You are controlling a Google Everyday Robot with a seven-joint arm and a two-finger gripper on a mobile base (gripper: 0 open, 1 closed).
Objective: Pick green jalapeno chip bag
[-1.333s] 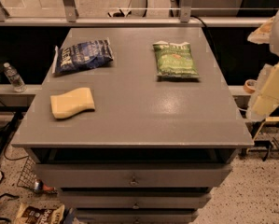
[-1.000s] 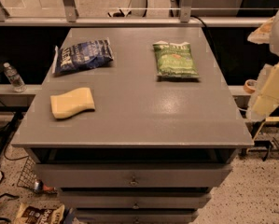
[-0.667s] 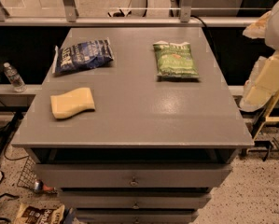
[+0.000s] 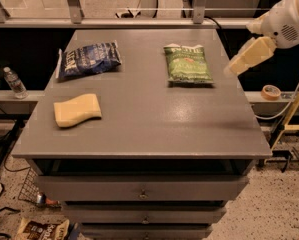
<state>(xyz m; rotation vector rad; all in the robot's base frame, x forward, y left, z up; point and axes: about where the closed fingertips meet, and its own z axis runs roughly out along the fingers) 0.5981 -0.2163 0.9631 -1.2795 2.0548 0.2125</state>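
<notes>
The green jalapeno chip bag (image 4: 187,64) lies flat on the grey table top (image 4: 154,124), at the back right, with its pale band at the far end. My gripper (image 4: 249,55) hangs in the air at the right of the camera view. It is above the table's right edge, to the right of the bag and apart from it. It holds nothing that I can see. The white arm (image 4: 289,19) runs up to the top right corner.
A dark blue chip bag (image 4: 89,59) lies at the back left and a pale yellow sponge-like block (image 4: 77,110) at the front left. Drawers (image 4: 141,190) sit below the top. A water bottle (image 4: 14,82) stands left, and a tape roll (image 4: 271,91) lies right.
My arm and gripper have come down and swung left from beside the table's right edge to above it, closer to the green bag. The bags and the block have not moved.
</notes>
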